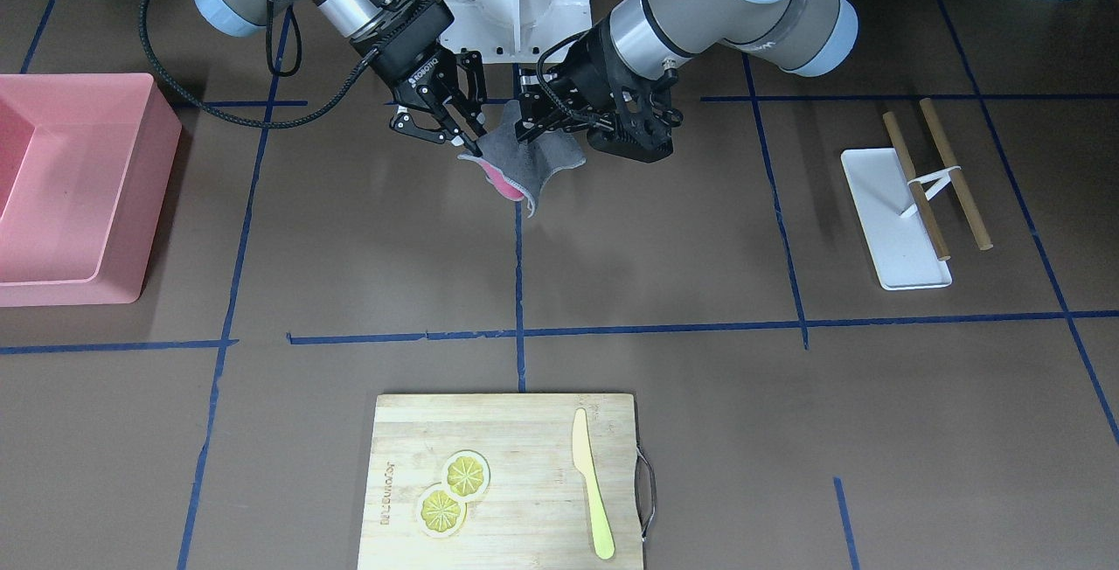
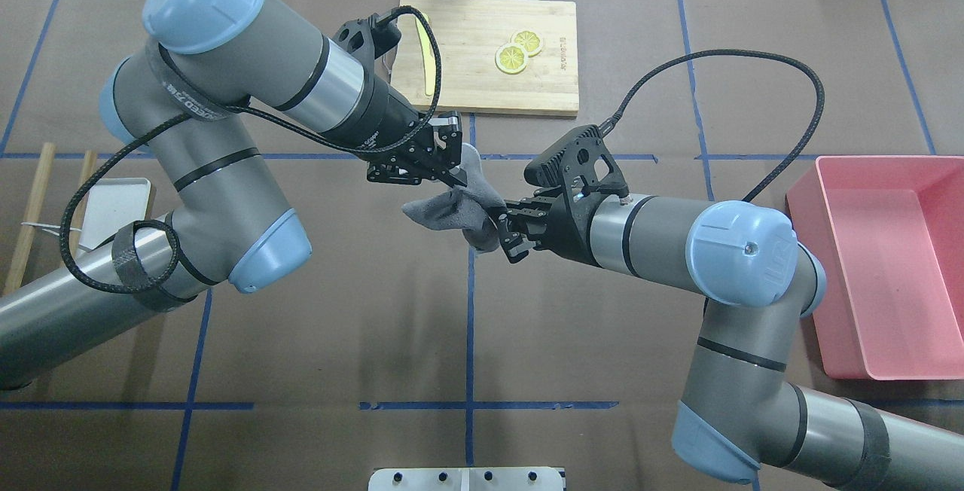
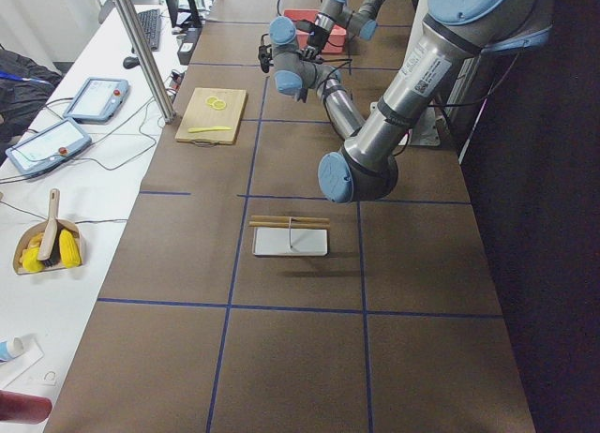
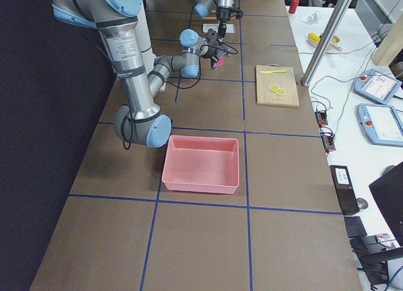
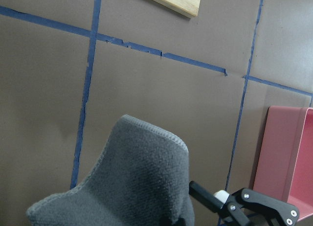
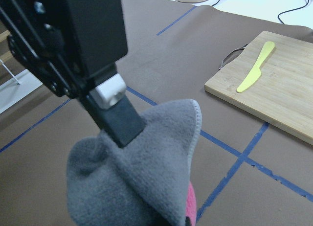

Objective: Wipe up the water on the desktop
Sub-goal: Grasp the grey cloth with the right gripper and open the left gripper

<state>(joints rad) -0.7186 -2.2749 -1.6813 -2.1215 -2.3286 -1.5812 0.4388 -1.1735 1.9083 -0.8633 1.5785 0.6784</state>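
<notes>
A grey cloth (image 1: 538, 163) with a pink underside hangs in the air above the brown desktop (image 1: 664, 246), over a blue tape line near the robot's base. My left gripper (image 1: 527, 126) is shut on the cloth's upper part. My right gripper (image 1: 472, 146) is closing on its other edge. From overhead, the cloth (image 2: 452, 208) sags between the left gripper (image 2: 452, 175) and the right gripper (image 2: 501, 231). The cloth fills the bottom of the left wrist view (image 5: 142, 177) and of the right wrist view (image 6: 137, 187) and hides my own fingertips. I see no water on the desktop.
A pink bin (image 1: 79, 194) stands at the robot's right side. A bamboo cutting board (image 1: 524, 439) with two lemon slices (image 1: 453, 491) and a yellow knife (image 1: 590, 483) lies at the far edge. A white tray (image 1: 892, 229) with wooden sticks (image 1: 953, 172) lies on the robot's left.
</notes>
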